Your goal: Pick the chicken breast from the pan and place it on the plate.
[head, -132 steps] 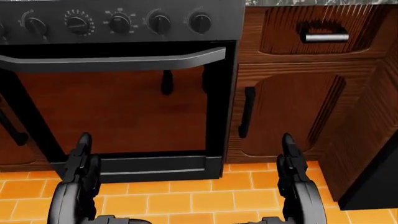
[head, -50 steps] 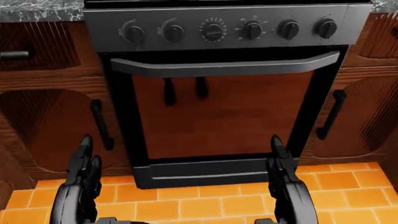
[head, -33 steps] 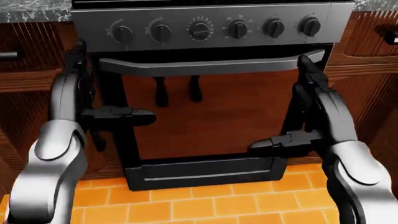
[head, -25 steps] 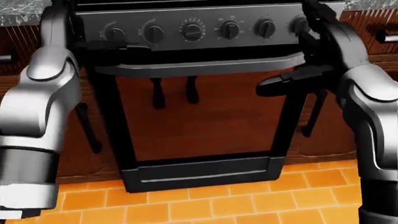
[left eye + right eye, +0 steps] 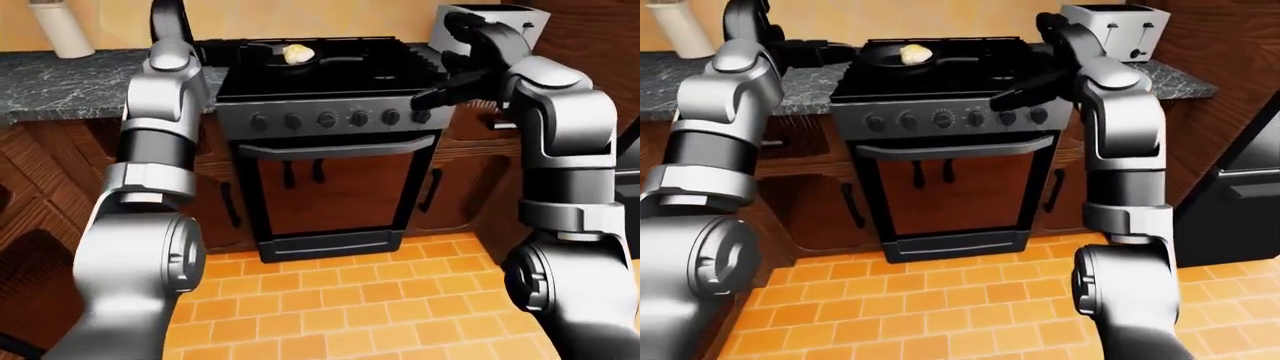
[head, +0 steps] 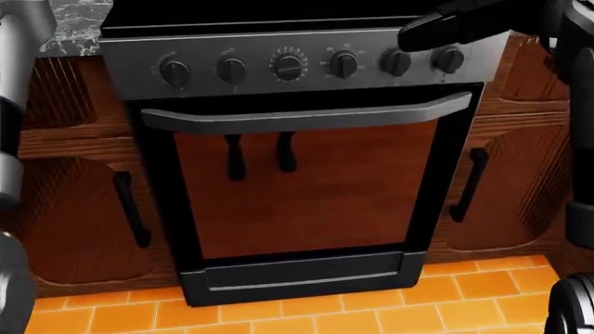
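The pale chicken breast (image 5: pixel 914 53) lies in a black pan (image 5: pixel 887 58) on the left burner of the black stove (image 5: pixel 330 71). My left hand (image 5: pixel 780 34) is raised left of the pan, open and empty, about level with it. My right hand (image 5: pixel 1045 56) is raised over the stove's right side, open and empty, its thumb near the knob panel; it also shows at the top right of the head view (image 6: pixel 464 21). No plate is in view.
A dark marble counter (image 5: pixel 70 82) runs left of the stove with a white cylinder (image 5: pixel 60 30) on it. A toaster (image 5: pixel 1117 26) stands on the right counter. A black fridge (image 5: pixel 1230 202) is at far right. Wooden cabinets (image 6: pixel 74 209) flank the oven door (image 6: pixel 297 188) above an orange tiled floor (image 5: pixel 340 300).
Both arms have risen from near the floor to stove-top height, mostly leaving the head view. The camera first shifted sideways, bringing the oven to the middle of the view.
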`<state>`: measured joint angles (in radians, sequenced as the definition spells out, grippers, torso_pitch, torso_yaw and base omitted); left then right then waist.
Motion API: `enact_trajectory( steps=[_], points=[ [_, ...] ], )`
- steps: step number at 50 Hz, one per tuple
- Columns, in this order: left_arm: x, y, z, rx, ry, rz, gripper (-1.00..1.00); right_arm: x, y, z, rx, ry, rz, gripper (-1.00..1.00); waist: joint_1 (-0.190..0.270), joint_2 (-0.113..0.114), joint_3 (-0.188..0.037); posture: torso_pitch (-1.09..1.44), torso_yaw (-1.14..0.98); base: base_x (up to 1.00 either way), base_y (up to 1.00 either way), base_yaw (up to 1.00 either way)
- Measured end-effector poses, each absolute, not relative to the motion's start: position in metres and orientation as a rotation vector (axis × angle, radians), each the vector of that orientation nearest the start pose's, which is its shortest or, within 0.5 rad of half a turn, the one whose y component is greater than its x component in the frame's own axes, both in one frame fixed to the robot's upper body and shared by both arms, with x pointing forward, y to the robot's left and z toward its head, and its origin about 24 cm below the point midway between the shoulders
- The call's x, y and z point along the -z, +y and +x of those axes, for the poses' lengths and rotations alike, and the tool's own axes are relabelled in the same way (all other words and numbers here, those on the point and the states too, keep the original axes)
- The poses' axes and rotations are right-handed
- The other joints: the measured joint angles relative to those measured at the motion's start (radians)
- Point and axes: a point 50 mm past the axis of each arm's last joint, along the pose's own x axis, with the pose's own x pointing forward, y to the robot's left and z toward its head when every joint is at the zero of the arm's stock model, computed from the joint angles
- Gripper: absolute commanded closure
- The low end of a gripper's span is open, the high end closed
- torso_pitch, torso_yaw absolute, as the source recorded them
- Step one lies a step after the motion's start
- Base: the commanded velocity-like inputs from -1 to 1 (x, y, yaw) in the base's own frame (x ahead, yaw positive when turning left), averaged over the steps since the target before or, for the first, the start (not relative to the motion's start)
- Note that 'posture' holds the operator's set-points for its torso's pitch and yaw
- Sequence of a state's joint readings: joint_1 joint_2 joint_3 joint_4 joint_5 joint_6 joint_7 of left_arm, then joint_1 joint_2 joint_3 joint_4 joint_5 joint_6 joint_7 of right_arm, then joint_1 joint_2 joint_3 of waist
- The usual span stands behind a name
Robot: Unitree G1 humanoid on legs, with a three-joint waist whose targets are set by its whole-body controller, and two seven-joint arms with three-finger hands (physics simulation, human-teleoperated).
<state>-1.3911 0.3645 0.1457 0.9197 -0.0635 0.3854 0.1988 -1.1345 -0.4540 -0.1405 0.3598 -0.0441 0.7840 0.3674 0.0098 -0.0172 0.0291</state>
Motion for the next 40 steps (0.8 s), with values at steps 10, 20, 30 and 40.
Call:
enact_trajectory(
  steps=[10, 20, 30, 40],
  points=[
    [-0.298, 0.178, 0.422, -0.239, -0.078, 0.105, -1.0, -0.279, -0.21, 0.377, -0.111, 0.044, -0.249, -1.0, -0.01, -0.029, 0.01, 0.0, 0.0, 0.16, 0.0, 0.0],
    [-0.313, 0.177, 0.418, -0.237, -0.136, 0.111, -1.0, -0.289, -0.206, 0.374, -0.123, 0.018, -0.267, -1.0, -0.018, 0.07, 0.002, 0.0, 0.0, 0.16, 0.0, 0.0],
    [-0.304, 0.182, 0.418, -0.257, -0.099, 0.118, -1.0, -0.284, -0.202, 0.374, -0.15, 0.04, -0.265, -1.0, -0.003, 0.027, 0.014, 0.0, 0.0, 0.25, 0.0, 0.0],
    [-0.306, 0.174, 0.419, -0.231, -0.112, 0.125, -1.0, -0.284, -0.208, 0.376, -0.123, 0.054, -0.272, -1.0, -0.007, -0.048, 0.011, 0.0, 0.0, 0.27, 0.0, 0.0]
  ],
)
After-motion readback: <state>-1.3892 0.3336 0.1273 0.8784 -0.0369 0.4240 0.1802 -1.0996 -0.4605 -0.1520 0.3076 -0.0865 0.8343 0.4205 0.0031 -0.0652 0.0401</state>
